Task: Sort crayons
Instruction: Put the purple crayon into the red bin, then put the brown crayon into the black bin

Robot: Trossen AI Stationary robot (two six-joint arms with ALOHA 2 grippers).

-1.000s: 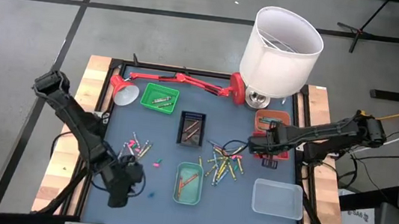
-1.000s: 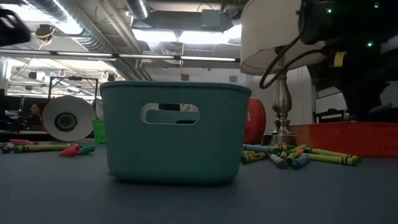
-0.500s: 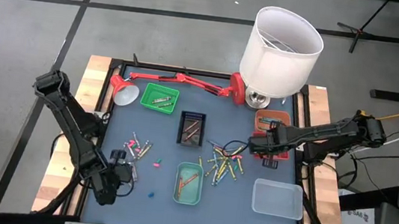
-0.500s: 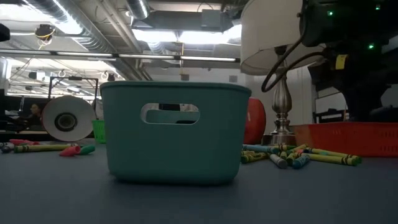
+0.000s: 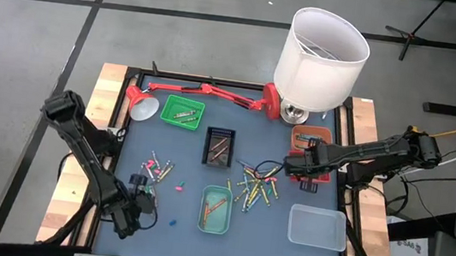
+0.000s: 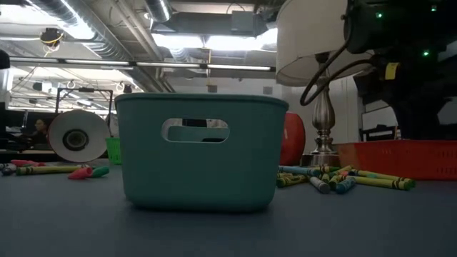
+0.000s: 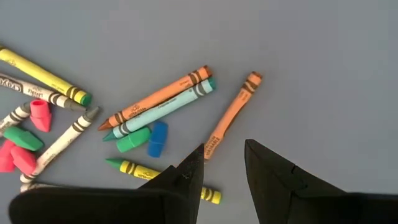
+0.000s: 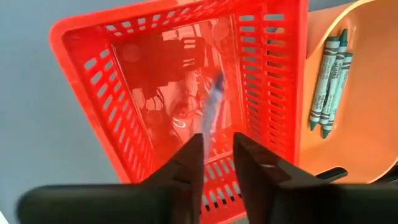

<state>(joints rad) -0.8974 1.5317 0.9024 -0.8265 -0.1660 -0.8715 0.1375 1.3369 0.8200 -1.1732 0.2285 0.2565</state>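
Note:
Loose crayons lie flat on the blue table in two groups, one left of centre (image 5: 157, 170) and one right of centre (image 5: 256, 187). My left gripper (image 5: 126, 220) hangs open over the near left of the table. In its wrist view the fingers (image 7: 224, 158) stand above an orange crayon (image 7: 231, 117), touching nothing. A teal crayon (image 7: 163, 111), erasers and yellow crayons lie beside it. My right gripper (image 5: 308, 165) hangs open over the red basket (image 8: 186, 93), its fingertips (image 8: 217, 146) empty. A blurred bluish stick (image 8: 211, 107) shows inside the basket.
Around the crayons stand a green tray (image 5: 182, 112), a dark tray (image 5: 219, 146), a teal tray (image 5: 215, 208), a clear tray (image 5: 317, 226) and an orange tray (image 8: 348, 93) holding green crayons. A red desk lamp (image 5: 206, 91) and a white-shaded lamp (image 5: 323, 48) stand at the far edge.
My left gripper has moved a little toward the table's left edge, away from the teal tray.

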